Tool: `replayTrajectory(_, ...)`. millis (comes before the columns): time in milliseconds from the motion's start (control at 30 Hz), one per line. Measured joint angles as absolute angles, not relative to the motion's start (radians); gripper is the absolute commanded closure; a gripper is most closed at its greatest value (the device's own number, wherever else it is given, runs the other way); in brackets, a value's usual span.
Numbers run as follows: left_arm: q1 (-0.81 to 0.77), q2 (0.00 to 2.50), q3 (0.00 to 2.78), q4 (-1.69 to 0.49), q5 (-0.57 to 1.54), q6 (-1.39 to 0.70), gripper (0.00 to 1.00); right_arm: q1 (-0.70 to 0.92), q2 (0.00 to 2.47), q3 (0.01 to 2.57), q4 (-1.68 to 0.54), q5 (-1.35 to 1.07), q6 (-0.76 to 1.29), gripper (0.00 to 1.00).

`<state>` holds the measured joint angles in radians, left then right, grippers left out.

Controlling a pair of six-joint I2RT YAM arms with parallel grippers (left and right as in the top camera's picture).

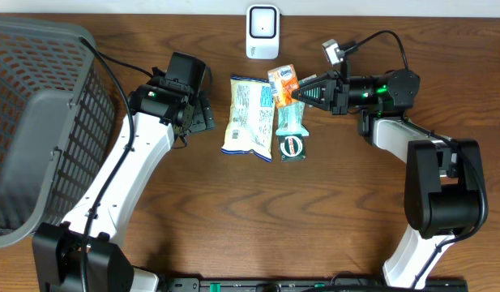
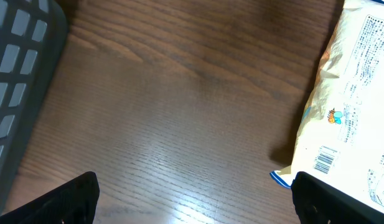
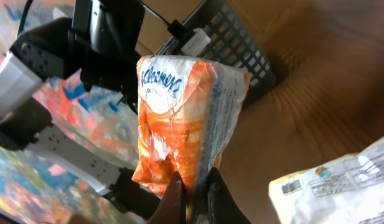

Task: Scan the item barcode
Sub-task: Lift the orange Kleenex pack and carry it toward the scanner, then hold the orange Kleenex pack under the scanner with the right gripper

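Note:
An orange and white Kleenex tissue pack (image 1: 284, 84) (image 3: 179, 118) hangs pinched by its lower edge in my right gripper (image 1: 303, 92) (image 3: 195, 186), just below the white barcode scanner (image 1: 262, 31) at the table's far edge. My left gripper (image 1: 202, 113) (image 2: 195, 205) stands wide open over bare wood, nothing between its fingers, right beside a cream snack bag (image 1: 250, 118) (image 2: 350, 106). That bag's barcode (image 2: 324, 160) faces up. A teal packet (image 1: 291, 135) lies to the right of the bag, under the tissue pack.
A large grey mesh basket (image 1: 39, 122) (image 2: 17, 74) fills the left side of the table. The brown wooden table (image 1: 314, 211) stretches toward the near edge. The snack bag's corner (image 3: 341, 186) shows at the lower right in the right wrist view.

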<state>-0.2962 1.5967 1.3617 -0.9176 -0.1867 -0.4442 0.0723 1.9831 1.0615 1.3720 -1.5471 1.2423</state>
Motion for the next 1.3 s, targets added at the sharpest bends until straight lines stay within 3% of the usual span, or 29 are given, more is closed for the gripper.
replayTrajectory(300,-0.296,1.597,1.362,-0.918,-0.187,-0.444,0.02,0.06,1.983,1.061,1.374,-1.547,1.303,0.99)
replayTrajectory(633,-0.296,1.597,1.362,-0.918,-0.187,-0.444,0.02,-0.08,1.983,1.061,1.373,-1.547,1.31,0.99)
replayTrajectory(1300,-0.296,1.597,1.362,-0.918,-0.187,-0.444,0.02,0.059,1.983,1.061,1.373,-1.547,1.325,0.99)
